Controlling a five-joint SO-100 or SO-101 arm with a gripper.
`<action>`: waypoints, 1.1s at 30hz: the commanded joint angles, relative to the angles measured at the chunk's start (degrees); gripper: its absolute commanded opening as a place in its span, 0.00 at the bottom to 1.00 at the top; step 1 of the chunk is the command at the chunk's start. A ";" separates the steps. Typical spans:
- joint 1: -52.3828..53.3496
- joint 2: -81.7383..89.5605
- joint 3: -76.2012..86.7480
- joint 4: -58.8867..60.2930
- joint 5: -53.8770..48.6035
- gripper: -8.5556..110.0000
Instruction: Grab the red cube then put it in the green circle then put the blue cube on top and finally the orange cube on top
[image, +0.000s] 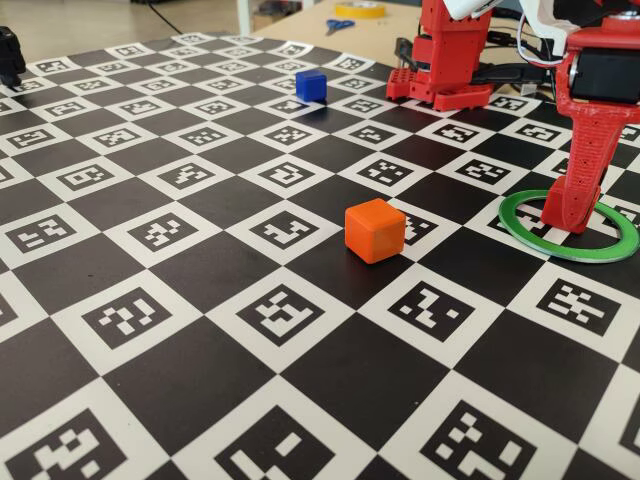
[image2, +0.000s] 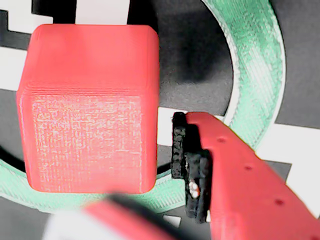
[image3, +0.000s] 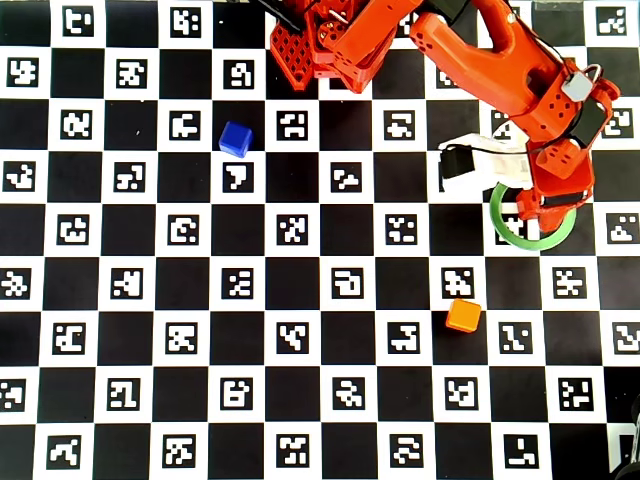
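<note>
Wrist view shows the red two-finger gripper (image2: 165, 175) released: its black-padded finger (image2: 192, 170) stands just clear of the small matte red cube (image2: 90, 107), a dark gap between them, the cube lying at nine o'clock from that finger. The other finger is only a blur at the bottom edge. The cube rests inside the thin flat bright green ring (image2: 252, 65). Overhead, the small deep-blue cube (image3: 236, 139) sits well apart at about ten o'clock from the ring, the small bright orange cube (image3: 463, 316) nearer, at seven o'clock.
</note>
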 joint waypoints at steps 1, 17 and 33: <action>-0.35 2.20 -1.85 0.26 0.53 0.40; 2.29 6.86 -10.37 11.51 -3.60 0.40; 9.49 20.48 -12.83 25.58 -17.67 0.40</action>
